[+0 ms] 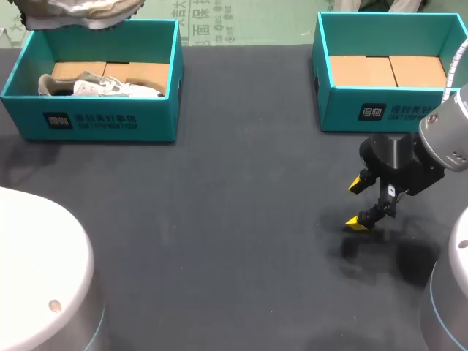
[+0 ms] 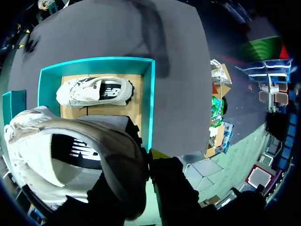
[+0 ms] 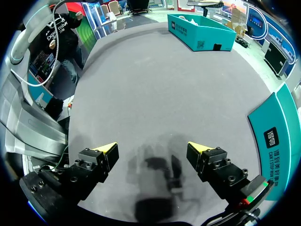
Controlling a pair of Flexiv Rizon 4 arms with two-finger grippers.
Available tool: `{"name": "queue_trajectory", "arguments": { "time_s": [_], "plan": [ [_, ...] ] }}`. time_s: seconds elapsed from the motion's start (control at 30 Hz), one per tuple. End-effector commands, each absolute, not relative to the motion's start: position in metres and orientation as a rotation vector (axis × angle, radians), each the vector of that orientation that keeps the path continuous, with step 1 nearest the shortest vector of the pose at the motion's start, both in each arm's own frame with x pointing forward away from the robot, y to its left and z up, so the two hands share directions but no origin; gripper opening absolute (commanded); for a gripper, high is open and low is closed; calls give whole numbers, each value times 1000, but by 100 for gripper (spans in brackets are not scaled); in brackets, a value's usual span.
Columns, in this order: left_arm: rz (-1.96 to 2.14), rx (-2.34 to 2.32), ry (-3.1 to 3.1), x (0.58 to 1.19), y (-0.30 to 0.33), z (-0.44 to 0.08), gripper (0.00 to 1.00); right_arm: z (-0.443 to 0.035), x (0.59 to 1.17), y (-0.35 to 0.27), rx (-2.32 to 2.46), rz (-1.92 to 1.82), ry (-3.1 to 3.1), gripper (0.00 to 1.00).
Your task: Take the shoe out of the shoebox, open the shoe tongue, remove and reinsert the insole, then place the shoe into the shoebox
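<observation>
A white shoe with a dark logo hangs high above the left teal shoebox, and my left gripper is shut on its collar. In the head view only that shoe's sole shows, at the upper edge over the left shoebox; the left gripper itself is out of sight there. A second white shoe stands upright inside this box. My right gripper hovers low over the dark table, open and empty, in front of the right box.
A second teal shoebox stands at the back right, holding only brown cardboard; its wall is beside my right gripper. The dark mat stretches between the boxes and the front edge.
</observation>
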State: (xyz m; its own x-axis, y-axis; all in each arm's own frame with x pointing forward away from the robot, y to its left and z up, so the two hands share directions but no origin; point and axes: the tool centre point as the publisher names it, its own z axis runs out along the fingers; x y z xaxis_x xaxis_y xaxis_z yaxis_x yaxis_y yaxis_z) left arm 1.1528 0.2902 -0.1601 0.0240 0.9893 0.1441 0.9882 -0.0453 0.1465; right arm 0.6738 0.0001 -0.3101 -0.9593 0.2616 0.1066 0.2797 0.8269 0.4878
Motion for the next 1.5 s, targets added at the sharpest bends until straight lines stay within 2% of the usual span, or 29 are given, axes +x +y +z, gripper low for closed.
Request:
{"name": "queue_trajectory", "arguments": {
  "time_s": [0.03, 0.5, 1.5],
  "plan": [
    [376, 2323, 2050, 1157, 285, -169, 0, -310, 672, 0, -441, -800, -2971, 100],
    [386, 2361, 2134, 1172, 267, -207, 0, -310, 672, 0, -441, -800, -2971, 100],
    [423, 2324, 2315, 1194, 276, -278, 0, -310, 672, 0, -441, -800, -2971, 100]
  ]
}}
